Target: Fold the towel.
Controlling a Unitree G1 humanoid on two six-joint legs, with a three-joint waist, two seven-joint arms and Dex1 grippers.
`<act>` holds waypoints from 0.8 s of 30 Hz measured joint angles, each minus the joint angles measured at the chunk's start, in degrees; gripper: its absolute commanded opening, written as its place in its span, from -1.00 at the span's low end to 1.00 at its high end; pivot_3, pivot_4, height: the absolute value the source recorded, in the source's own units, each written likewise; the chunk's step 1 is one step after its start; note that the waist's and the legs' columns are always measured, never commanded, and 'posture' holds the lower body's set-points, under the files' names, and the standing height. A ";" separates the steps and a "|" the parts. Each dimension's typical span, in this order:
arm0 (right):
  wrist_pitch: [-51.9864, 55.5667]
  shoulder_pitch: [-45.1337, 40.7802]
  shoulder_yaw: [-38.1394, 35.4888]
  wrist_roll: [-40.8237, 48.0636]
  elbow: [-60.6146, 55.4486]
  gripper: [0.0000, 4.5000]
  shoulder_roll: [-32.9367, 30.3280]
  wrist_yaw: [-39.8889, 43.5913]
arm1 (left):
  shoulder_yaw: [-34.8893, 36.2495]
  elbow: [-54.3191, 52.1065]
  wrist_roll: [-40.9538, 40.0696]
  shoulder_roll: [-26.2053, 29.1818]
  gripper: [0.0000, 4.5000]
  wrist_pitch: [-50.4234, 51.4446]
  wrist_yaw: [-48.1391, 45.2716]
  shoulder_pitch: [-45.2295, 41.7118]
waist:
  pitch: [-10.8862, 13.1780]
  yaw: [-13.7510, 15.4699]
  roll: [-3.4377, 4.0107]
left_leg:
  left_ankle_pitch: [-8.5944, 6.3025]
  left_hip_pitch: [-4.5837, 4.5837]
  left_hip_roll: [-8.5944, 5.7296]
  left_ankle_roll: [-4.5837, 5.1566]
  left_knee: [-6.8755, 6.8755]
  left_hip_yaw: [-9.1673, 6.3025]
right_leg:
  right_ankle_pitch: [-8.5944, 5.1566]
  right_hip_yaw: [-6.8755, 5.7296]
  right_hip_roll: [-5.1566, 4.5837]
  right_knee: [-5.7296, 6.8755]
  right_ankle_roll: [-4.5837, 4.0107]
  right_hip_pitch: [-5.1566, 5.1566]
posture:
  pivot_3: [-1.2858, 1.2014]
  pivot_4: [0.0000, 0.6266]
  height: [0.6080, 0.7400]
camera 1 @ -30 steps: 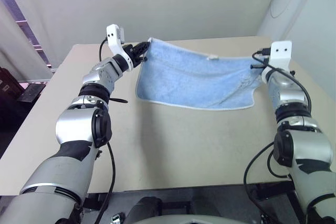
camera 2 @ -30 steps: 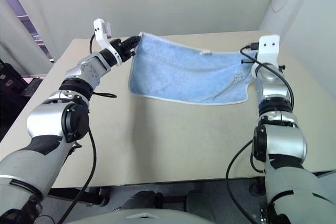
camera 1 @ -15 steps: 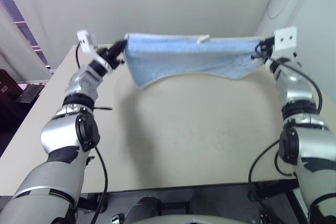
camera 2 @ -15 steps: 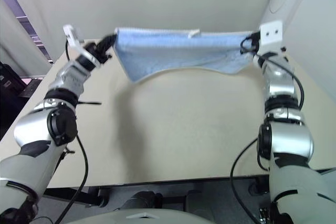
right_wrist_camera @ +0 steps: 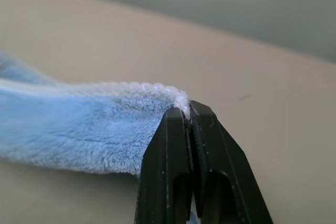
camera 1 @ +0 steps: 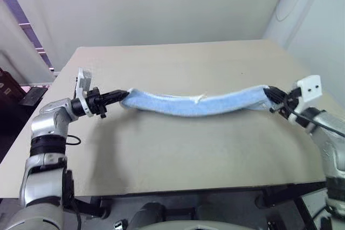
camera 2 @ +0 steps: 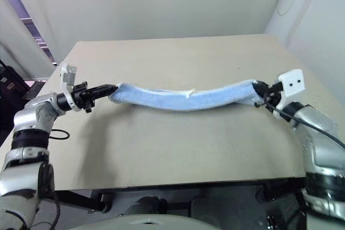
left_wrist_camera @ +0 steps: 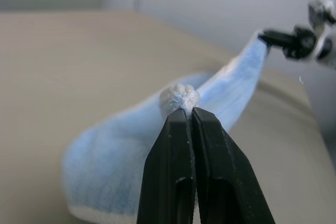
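towel (camera 1: pixel 194 104) lowered nearer, both tools clamped

Both head cameras look down at the beige rectangular table (camera 1: pixel 178 149); wrist cameras look closely along black fingers (left_wrist_camera: pixel 210 156).

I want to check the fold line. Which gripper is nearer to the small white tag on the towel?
Right, by a little. The tag sits slightly right of the middle of the towel; the left gripper and right gripper each pinch one end.
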 measured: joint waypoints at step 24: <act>-1.68 35.32 -16.54 9.63 -8.26 -1.00 0.18 19.44 | -5.42 -14.72 -5.48 13.25 -0.99 0.32 -10.72 22.18 | -0.02 3.82 0.23 | -0.27 -0.08 0.04 0.07 -0.28 0.32 | -0.20 0.01 -0.27 -0.91 -0.43 0.19 | 0.03 -1.00 1.00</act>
